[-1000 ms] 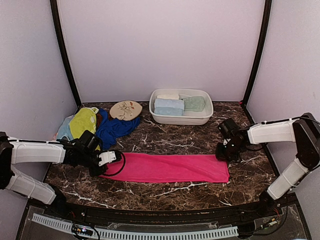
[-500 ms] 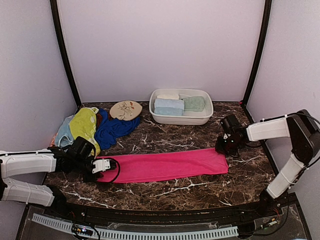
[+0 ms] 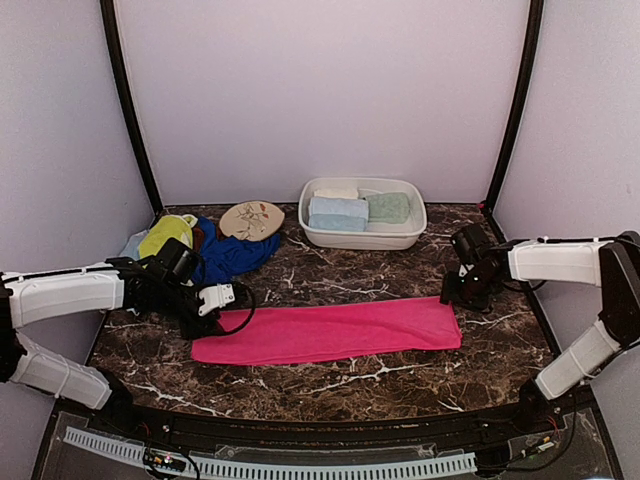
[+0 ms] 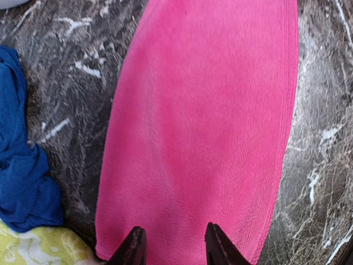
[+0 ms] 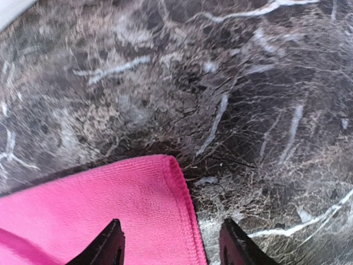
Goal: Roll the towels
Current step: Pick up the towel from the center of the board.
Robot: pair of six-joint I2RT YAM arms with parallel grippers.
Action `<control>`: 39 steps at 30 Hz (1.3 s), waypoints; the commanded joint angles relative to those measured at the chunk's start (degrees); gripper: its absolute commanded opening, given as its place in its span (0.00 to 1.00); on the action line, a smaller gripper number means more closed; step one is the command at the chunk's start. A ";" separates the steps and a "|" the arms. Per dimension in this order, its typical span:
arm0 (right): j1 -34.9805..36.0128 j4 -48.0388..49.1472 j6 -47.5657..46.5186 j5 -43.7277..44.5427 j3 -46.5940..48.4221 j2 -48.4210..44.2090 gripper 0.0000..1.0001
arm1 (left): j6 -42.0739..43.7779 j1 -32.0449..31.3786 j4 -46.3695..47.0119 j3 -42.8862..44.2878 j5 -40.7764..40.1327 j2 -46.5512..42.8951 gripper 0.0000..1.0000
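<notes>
Pink towel lies flat, stretched between the two pincers. A heap of blue towel and yellow-green towel sits just beside the left pincer. Its fingers stand apart over the towel's end, gripping nothing. The right pincer, also parted, straddles the opposite corner.

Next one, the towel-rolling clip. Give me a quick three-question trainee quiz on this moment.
1. True or false: the pink towel is already rolled up.
2. The pale blue towel and mint towel sit: A) in the white basin; B) on the pink towel; C) in a gripper.
3. What state are the left gripper and right gripper in, and where?
Key: 1 false, it lies flat on the table. 2 A. 3 Both open, one at each end of the pink towel, holding nothing.
</notes>
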 commanded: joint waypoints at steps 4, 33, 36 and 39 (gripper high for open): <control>-0.51 1.77 -3.69 -2.12 0.01 5.12 0.63 | 2.97 0.13 1.08 -6.97 -6.34 -1.31 0.37; 0.21 -3.55 -1.10 -2.12 -0.22 -3.18 0.00 | 2.19 0.14 2.38 -11.27 0.51 -4.01 0.37; -2.27 -8.08 -2.06 2.77 1.68 -4.69 0.00 | 0.23 0.08 -2.53 -7.99 7.69 -5.06 0.40; -4.11 -13.49 -3.78 8.70 4.51 -5.88 0.00 | -0.16 0.13 -6.24 -5.89 14.87 -7.01 0.44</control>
